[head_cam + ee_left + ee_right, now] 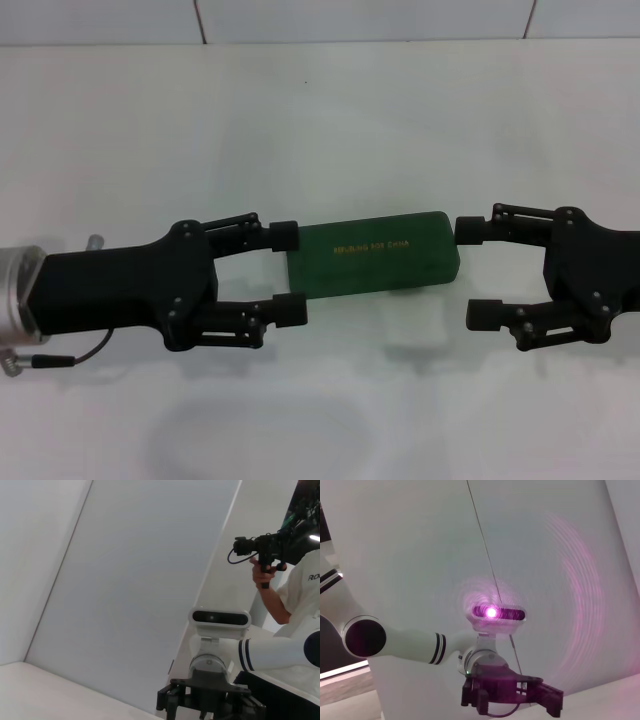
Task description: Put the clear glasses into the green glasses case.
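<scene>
Two black grippers are seen flanking the green glasses case [375,255], which lies shut and flat on the white table [320,120] at the centre of the head view. The left gripper [288,272] is spread wide at the case's left end, its upper fingertip well above the corner. The right gripper [478,272] is likewise spread wide just off the right end. No clear glasses are seen anywhere; whether they lie inside the shut case cannot be told. This fits either a case about to be opened or one just closed. If the case is handled, both ends should be steadied evenly so it is not skewed.
</scene>
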Tool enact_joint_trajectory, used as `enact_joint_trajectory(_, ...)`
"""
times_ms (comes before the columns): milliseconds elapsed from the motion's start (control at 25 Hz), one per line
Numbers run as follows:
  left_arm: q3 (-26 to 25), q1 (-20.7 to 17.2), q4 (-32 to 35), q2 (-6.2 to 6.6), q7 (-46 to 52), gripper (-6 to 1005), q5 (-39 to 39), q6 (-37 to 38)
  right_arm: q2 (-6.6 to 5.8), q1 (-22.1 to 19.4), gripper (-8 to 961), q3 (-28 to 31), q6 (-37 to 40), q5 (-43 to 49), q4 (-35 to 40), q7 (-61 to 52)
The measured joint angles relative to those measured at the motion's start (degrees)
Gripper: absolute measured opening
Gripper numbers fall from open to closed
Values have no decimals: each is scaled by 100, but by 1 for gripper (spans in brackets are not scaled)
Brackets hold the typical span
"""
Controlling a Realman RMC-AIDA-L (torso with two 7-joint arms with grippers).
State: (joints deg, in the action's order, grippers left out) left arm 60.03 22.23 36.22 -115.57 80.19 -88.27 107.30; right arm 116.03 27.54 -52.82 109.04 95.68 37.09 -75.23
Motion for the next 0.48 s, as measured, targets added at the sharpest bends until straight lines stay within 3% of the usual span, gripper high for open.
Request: enact_joint_trajectory(480, 0, -30, 0, 0, -31, 872, 4, -35, -2, 5, 886, 0, -17, 12, 0, 0)
